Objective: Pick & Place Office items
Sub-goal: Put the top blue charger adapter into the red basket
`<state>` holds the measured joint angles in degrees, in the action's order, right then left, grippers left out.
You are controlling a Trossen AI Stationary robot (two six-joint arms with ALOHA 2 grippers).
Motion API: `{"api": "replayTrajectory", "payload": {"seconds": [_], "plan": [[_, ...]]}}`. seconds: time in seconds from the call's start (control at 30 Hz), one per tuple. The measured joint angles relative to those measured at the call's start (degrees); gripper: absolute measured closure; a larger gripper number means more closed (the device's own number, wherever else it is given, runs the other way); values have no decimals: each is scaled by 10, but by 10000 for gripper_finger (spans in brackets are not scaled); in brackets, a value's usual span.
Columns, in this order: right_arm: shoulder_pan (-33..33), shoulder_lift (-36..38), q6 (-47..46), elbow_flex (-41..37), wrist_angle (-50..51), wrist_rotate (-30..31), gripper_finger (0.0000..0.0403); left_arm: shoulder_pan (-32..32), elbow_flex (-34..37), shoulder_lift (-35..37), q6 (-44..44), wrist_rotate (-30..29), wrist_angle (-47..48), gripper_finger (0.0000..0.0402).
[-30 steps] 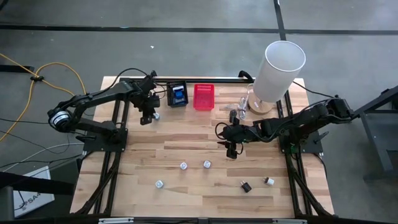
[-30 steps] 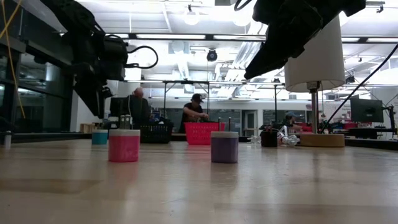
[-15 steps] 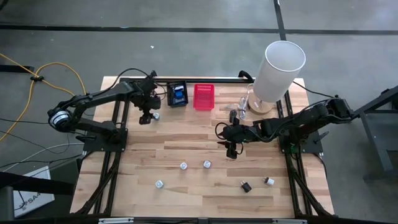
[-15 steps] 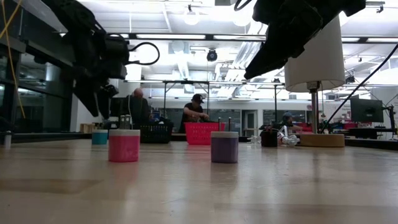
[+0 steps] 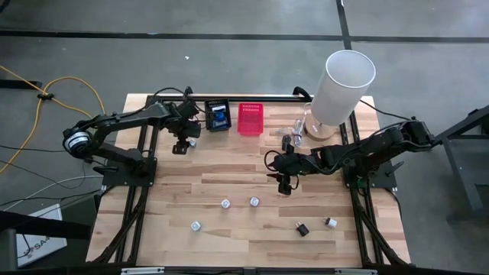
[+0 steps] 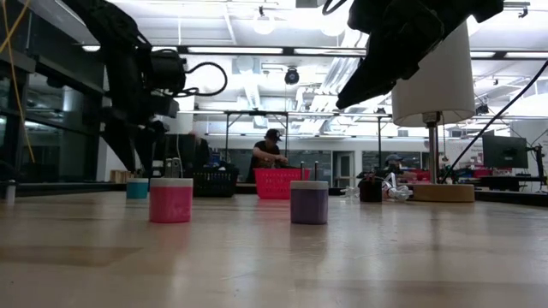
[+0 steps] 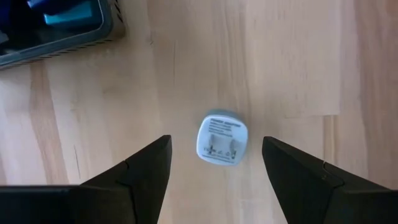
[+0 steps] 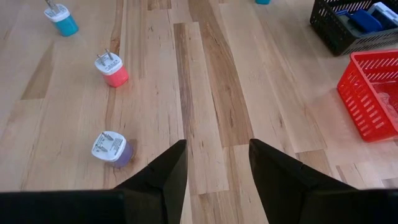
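The office items are small charger plugs. A white plug with a pale blue body (image 7: pixel 222 138) lies on the wood next to the black basket (image 5: pixel 218 114). My left gripper (image 5: pixel 182 143) hangs over it, open, with one finger on either side and clear of it. My right gripper (image 5: pixel 284 183) hovers open above the table's middle, nothing between its fingers. Before it stand a purple plug (image 8: pixel 112 149), a pink plug (image 8: pixel 112 68) and a teal plug (image 8: pixel 62 20), each resting on the table. Two dark-and-white pieces (image 5: pixel 302 228) (image 5: pixel 331 222) lie near the front right.
A red basket (image 5: pixel 250 118) stands beside the black basket at the table's far edge. A tall white cylinder on a round base (image 5: pixel 340 88) fills the far right corner, with small clear and dark pieces (image 5: pixel 293 131) beside it. People sit in the room behind the table (image 6: pixel 270 150).
My left gripper has opened, and it has shifted slightly toward the black basket while staying over the white plug. The plug lies where it was. My right arm has kept still.
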<state>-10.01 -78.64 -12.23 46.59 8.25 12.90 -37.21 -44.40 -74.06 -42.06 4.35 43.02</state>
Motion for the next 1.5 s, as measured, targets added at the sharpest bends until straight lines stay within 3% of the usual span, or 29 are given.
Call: {"api": "replayTrajectory", "payload": {"seconds": [0.7, 1.3, 1.5], "plan": [[0, 0, 0, 0, -3, 0, 243, 0, 0, -71, -5, -2, -13, 158], [0, 0, 0, 0, -3, 0, 243, 9, 0, -72, -5, 0, -24, 159], [0, 0, 0, 0, -3, 0, 243, 10, 0, -72, -1, 1, -24, 194]]}}
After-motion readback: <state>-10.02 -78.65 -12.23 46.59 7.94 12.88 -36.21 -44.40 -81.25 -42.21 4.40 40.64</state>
